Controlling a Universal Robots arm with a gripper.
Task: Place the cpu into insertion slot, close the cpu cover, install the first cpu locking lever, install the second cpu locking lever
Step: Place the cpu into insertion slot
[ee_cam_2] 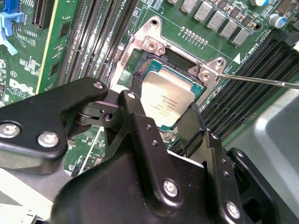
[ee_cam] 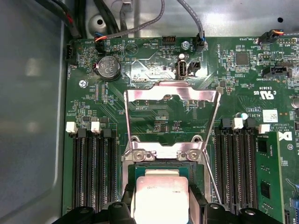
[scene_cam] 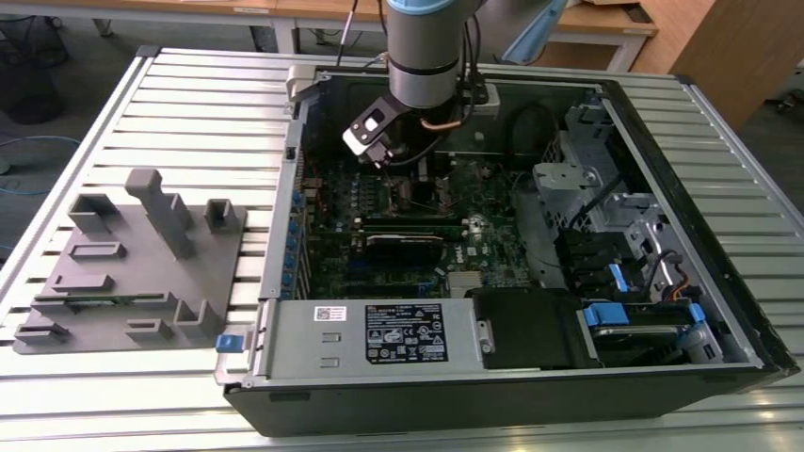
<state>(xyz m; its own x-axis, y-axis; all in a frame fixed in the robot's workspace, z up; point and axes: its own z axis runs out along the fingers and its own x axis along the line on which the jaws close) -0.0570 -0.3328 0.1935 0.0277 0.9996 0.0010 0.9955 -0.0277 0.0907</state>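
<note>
Jaws tight on cpu (ee_cam_2: 166, 100) at insertion slot (ee_cam_2: 156, 60), w/ seating hidden behind them

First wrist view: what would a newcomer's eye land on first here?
The pale metal-topped cpu, right at the gripper and at the insertion slot on the green board. Just beyond it, the silvery cpu cover is swung open, with board showing through its window. In the exterior view, the arm reaches down into the open computer case.
</note>
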